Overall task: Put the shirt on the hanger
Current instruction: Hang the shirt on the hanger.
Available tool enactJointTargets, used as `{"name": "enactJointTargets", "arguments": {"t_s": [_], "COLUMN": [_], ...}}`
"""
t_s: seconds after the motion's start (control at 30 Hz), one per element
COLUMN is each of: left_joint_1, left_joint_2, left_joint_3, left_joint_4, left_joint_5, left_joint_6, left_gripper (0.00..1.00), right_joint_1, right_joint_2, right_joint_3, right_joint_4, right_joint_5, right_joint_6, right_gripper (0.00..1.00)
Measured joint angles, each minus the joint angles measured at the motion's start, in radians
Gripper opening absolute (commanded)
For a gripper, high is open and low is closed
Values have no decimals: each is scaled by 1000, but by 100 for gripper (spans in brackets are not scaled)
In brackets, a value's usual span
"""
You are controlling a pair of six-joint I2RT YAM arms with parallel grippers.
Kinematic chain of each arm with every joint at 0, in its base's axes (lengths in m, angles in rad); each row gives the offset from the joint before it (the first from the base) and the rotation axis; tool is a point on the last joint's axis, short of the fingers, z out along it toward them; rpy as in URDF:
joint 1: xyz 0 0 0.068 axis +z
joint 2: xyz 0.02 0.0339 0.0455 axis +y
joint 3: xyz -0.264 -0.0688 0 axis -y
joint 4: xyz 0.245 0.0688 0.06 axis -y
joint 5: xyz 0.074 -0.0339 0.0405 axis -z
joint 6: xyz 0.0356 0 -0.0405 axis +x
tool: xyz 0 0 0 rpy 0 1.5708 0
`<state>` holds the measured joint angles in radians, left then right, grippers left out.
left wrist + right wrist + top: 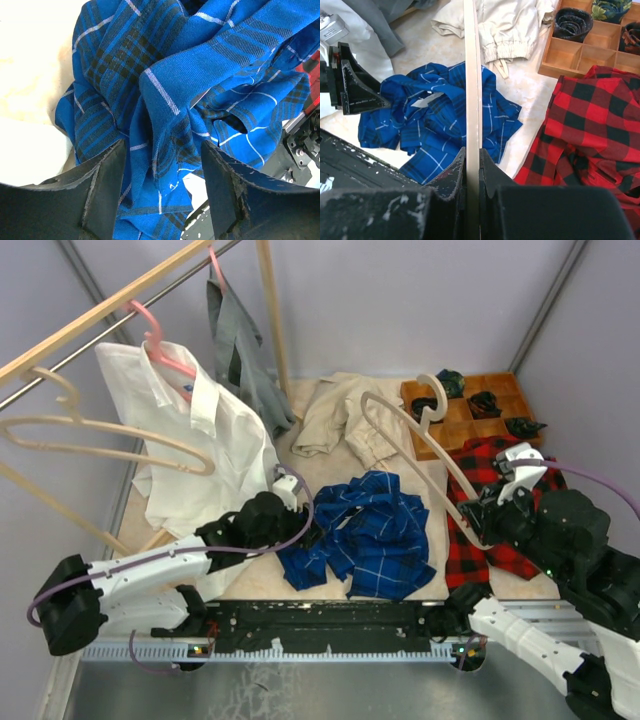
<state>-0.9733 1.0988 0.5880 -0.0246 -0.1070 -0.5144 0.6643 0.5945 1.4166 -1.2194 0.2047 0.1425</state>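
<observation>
On the left of the desk, the left pincer stands wide around a fold of the crumpled blue shirt — the shirt lies in the middle. At right, the right pincer clamps one thin arm of the hanger.

The crumpled blue checked shirt lies on the tabletop between the arms. The left tool sits at its left edge. The right tool grips one arm of the beige hanger, beside the red-and-black plaid shirt.
</observation>
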Motion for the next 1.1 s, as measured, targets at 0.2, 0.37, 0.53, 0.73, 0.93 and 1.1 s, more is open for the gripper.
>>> {"name": "enactJointTargets", "arguments": {"t_s": [0.2, 0.37, 0.53, 0.73, 0.93, 1.1], "left_joint_1": [0, 0, 0, 1, 37, 113], "left_joint_2": [13, 31, 74, 127, 202, 285], "left_joint_3": [-21, -21, -8, 116, 356, 529], "left_joint_4": [47, 90, 98, -26, -188, -320], "left_joint_5": [-2, -3, -12, -83, -113, -97], "left_joint_6": [-17, -34, -43, -44, -4, 32], "left_gripper": [53, 32, 0, 0, 0, 0], "right_joint_1": [0, 0, 0, 0, 0, 0], "right_joint_2": [0, 1, 0, 5, 32, 89], "right_joint_3": [-32, -58, -66, -16, 172, 288], "right_joint_4": [8, 13, 18, -22, -99, -164], "right_joint_5": [-5, -7, -13, -41, -69, -103], "right_joint_6": [1, 1, -2, -31, -62, -69], "right_gripper": [0, 0, 0, 0, 0, 0]}}
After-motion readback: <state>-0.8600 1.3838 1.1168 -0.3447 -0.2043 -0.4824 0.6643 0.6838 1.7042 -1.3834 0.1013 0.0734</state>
